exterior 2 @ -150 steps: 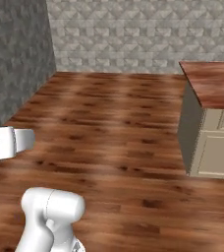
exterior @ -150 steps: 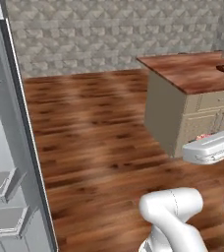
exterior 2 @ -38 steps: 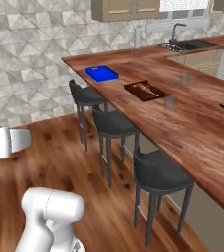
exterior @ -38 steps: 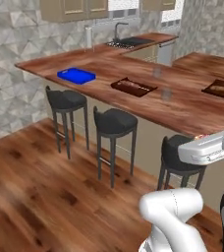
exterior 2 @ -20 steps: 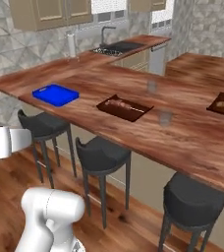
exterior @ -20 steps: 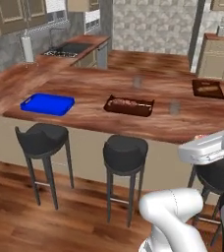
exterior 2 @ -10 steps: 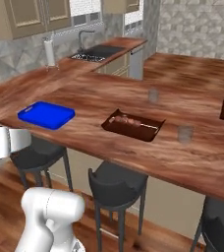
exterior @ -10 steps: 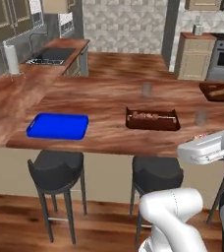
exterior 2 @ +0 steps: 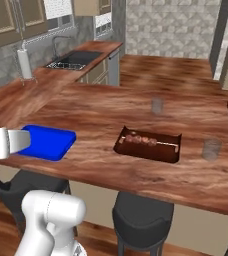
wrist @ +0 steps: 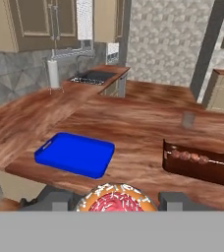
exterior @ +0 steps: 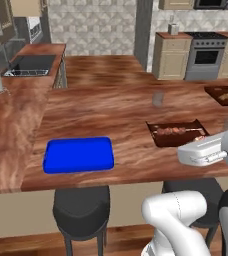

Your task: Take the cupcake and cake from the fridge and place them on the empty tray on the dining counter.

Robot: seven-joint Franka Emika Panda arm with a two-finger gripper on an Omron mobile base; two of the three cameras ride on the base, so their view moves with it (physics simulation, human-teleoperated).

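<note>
Bright blue rectangular plastic tray (exterior: pixel 79 154) (exterior 2: pixel 48 141) (wrist: pixel 75 153) sits bare near the front edge of the reddish-brown wood-grain dining counter (exterior: pixel 106 110), open wood all around it. Dark brown tray of skewered food (exterior: pixel 177 132) lies well apart. Gripper (wrist: pixel 115 201) jaws part-open, clasping the round red-pink-topped cupcake (wrist: pixel 116 201) between them.

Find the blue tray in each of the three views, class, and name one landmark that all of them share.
Left base view: tray, lower left, near the counter's front edge.
Right base view: tray, left of middle.
Hand view: tray, lower left.
Shared landmark: the dark tray of food, to its right.
</note>
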